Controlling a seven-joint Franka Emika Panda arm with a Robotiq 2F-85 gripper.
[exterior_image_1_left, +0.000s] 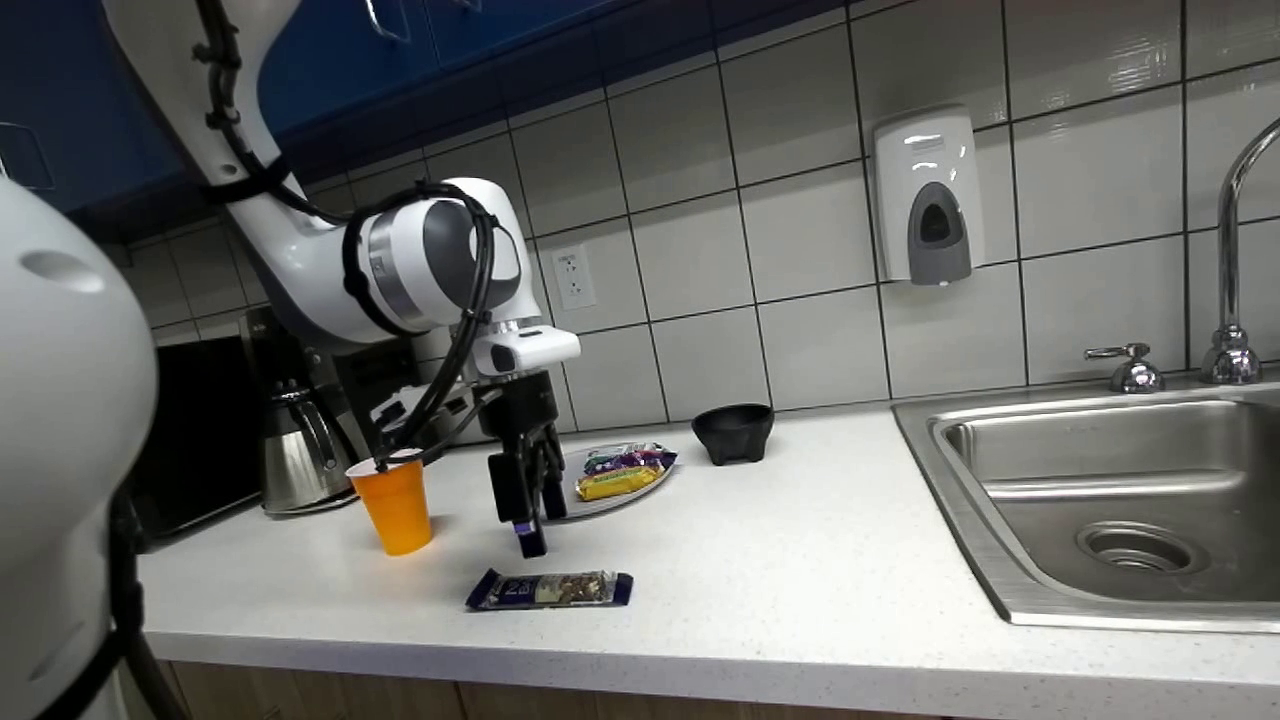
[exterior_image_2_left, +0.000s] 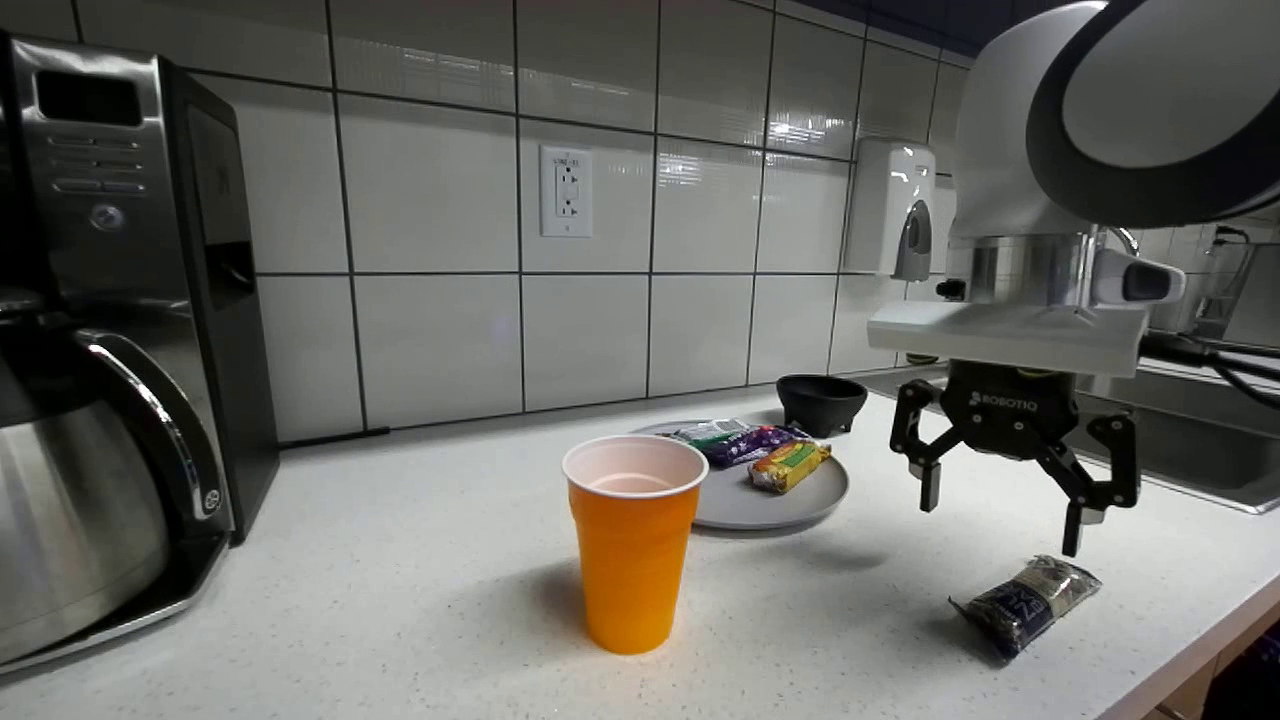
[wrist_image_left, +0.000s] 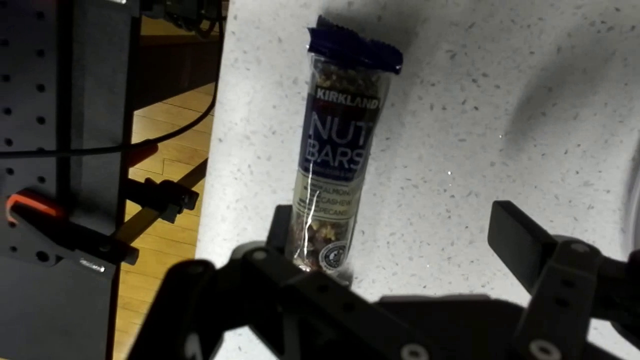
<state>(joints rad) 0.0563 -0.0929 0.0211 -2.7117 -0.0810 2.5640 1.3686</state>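
- Gripper (exterior_image_2_left: 1001, 530): hung higher than the plate (exterior_image_2_left: 775, 512), jaws spread wide apart.
- Nut bar (exterior_image_1_left: 548, 590): lay between the plate and the countertop's front edge (exterior_image_1_left: 700, 675), below the gripper.
- Wrapped bars (exterior_image_2_left: 748, 446): rested on the plate.
- Orange cup (exterior_image_2_left: 635, 570): stood near the plate, toward the coffee maker (exterior_image_2_left: 120, 260).
- Black bowl (exterior_image_1_left: 735, 435): stood beside the plate, toward the sink (exterior_image_1_left: 963, 500).

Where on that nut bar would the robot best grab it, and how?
Probably around the middle of the nut bar, from straight above: it lies flat on the counter, top uncovered. The open gripper would likely do best pinching across its narrow width, since the bar is long and slim and its crimped ends look flimsy.
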